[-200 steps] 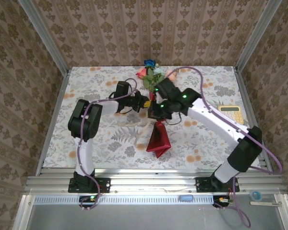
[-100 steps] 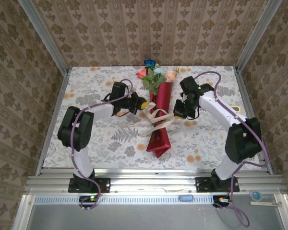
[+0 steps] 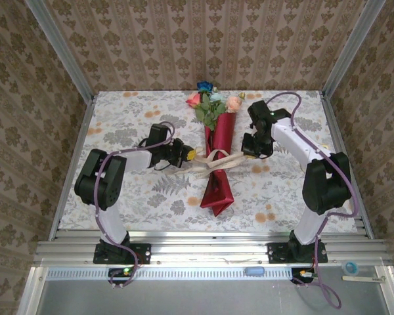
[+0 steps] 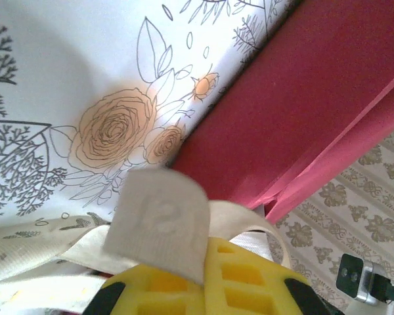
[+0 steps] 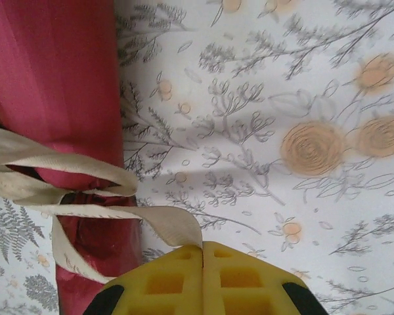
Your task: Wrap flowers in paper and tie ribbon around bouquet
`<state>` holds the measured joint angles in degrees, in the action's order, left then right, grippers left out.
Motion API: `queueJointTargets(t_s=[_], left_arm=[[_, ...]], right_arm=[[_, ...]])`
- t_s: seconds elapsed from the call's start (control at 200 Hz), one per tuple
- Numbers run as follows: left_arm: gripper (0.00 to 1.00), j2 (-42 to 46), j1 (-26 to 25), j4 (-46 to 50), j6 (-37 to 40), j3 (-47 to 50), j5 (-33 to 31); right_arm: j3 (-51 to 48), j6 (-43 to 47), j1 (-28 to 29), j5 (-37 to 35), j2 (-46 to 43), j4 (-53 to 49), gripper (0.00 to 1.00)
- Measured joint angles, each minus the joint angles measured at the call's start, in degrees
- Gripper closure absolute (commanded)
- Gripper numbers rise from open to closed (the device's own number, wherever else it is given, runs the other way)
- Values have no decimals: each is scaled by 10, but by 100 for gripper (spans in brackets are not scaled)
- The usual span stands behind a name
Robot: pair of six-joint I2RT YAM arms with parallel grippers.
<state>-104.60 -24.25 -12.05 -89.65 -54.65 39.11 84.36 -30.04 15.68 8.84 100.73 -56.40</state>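
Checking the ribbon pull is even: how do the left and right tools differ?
The left tool pinches the ribbon with a stub poking past its tips; the right tool grips its end right at the tips. The left tool sits left of the bouquet, the right tool right of it. Both are shut on ribbon.

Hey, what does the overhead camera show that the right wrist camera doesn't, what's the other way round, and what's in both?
Overhead: the flower heads poking out of the far end of the red paper cone, and the left tool at one end of the ribbon. Right wrist: a close look at the right tool, shut, with a ribbon tail pinched between its yellow fingers and loose loops lying across the cone's edge. Both: the cone, the ribbon and the flower-printed tablecloth.
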Motion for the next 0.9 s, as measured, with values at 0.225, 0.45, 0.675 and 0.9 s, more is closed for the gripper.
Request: queueJointTargets(t_s=[0.225,0.45,0.675,0.9], left_arm=[[100,2,0,-5,-17,1,0],[100,2,0,-13,-25,4,0],[100,6,-1,-12,-32,5,0],[93,32,-3,-17,-50,18,-2]], right_arm=[[3,12,3,-3,18,-5,92],[-21,12,9,-4,24,-11,70],[-29,-42,15,-12,-10,-12,62],[-29,-185,50,-8,-48,25,62]])
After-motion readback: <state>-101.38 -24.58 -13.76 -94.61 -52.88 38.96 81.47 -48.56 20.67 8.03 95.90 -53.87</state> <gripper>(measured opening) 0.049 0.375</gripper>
